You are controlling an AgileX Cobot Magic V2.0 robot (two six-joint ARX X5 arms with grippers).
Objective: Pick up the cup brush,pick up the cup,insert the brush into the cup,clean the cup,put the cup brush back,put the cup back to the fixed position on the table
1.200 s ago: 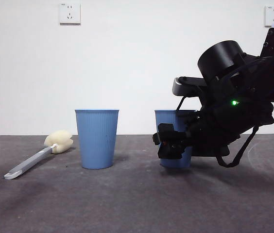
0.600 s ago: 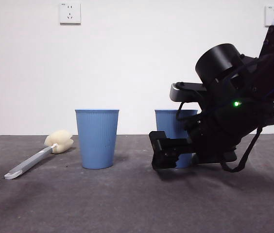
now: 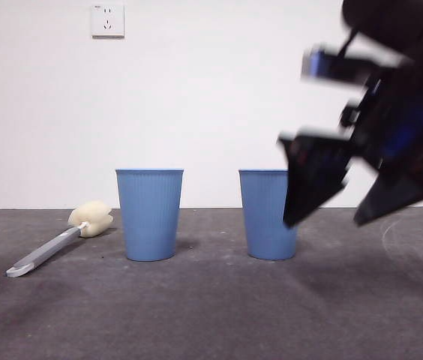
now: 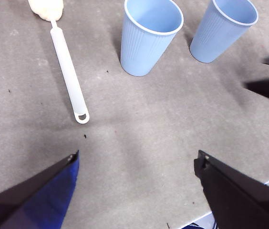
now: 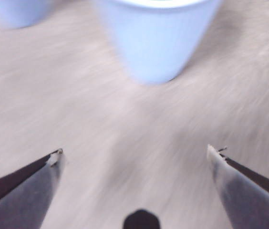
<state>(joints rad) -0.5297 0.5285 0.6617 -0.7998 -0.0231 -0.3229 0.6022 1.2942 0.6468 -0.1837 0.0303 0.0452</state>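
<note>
Your brush (image 3: 60, 239) lies flat on the table (image 3: 196, 315), well to the left of both cups in the front view. Its long axis runs diagonally: the cream sponge head points back toward the wall and slightly toward the cups, and the grey-white handle end points toward the camera and outward. In the left wrist view the brush (image 4: 67, 71) shows a slim, flat, pale handle with a small loop hole at its free end, and a soft, rounded, porous-looking head. The two cups are blue plastic, tapered, finely ribbed down the sides with smooth rims, and both stand upright and apart from each other. The left cup (image 3: 149, 214) stands nearer the brush; the right cup (image 3: 268, 214) stands just beside your right gripper (image 3: 339, 202), partly behind its dark, blurred near jaw in the front view. That gripper hangs above the table with its jaws spread wide, holding nothing; its wrist view shows the right cup (image 5: 158, 40) ahead of the gap, blurred. Your left gripper (image 4: 137, 164) also has its jaws spread wide and empty, above bare table short of the brush and cups. The table is matt dark grey, scuffed, with pale dusty marks.
</note>
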